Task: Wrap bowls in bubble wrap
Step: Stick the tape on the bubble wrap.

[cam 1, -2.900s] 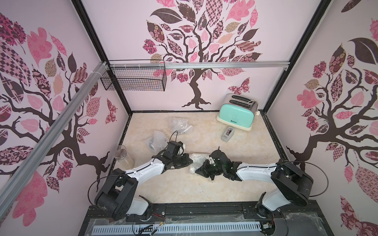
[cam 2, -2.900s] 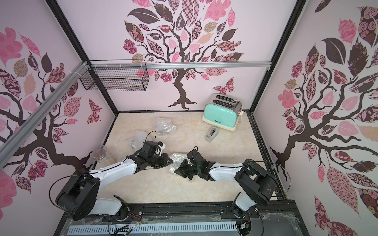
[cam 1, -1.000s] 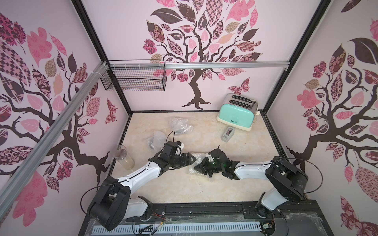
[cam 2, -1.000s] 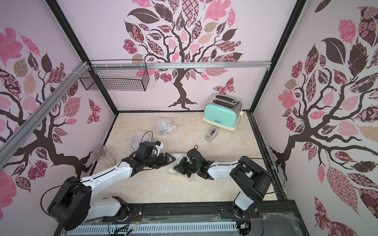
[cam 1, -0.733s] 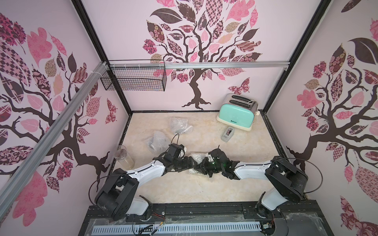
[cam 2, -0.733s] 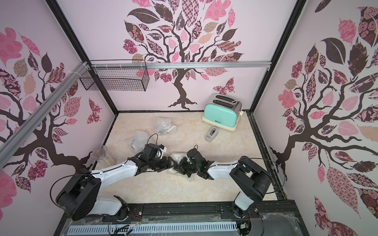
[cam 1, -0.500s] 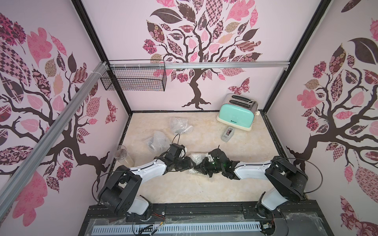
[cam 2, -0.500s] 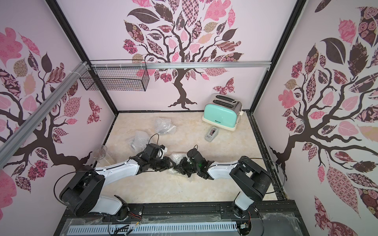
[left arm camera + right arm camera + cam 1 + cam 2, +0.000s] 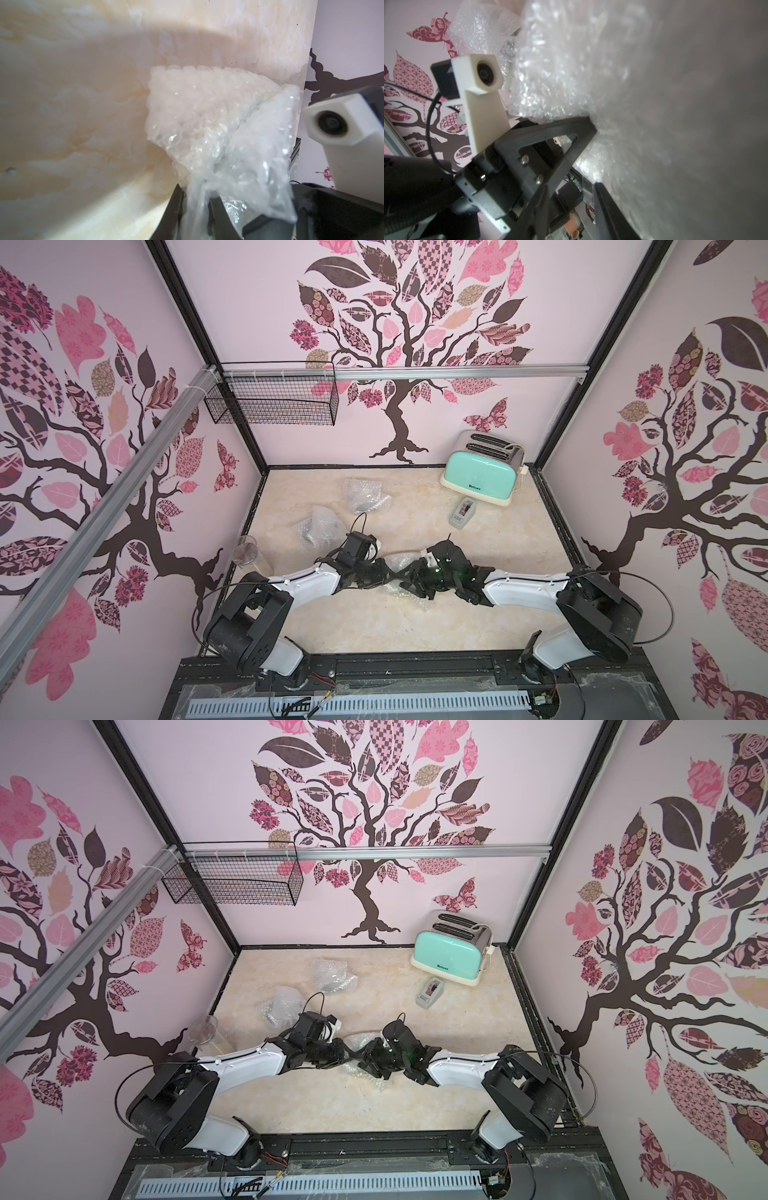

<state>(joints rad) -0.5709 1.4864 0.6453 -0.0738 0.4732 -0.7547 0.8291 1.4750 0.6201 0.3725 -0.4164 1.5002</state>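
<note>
A booth with pink walls and tree decals is seen around a marble-patterned table (image 9: pixel 374 626) in both top views. At its near middle a crumpled sheet of bubble wrap (image 9: pixel 400 562) is met from the left by the left gripper (image 9: pixel 384 572) and from the right by the right gripper (image 9: pixel 411 578). Two more bundles (image 9: pixel 365 495) of wrap are set farther back on the left. A drinking glass (image 9: pixel 246 549) stands at the left edge, a mint toaster (image 9: pixel 482 475) in the far right corner, and a tape dispenser (image 9: pixel 462 512) just in front of it.

In the left wrist view a fold of the bubble wrap (image 9: pixel 207 116) is pinched between the closed fingers (image 9: pixel 220 205) of the left gripper, and the rest is spread on the table.

In the right wrist view the blurred wrap (image 9: pixel 560 62) fills most of the picture, and one left finger (image 9: pixel 583 126) is pressed into it. The right gripper's fingers (image 9: pixel 608 207) are partly open.
</note>
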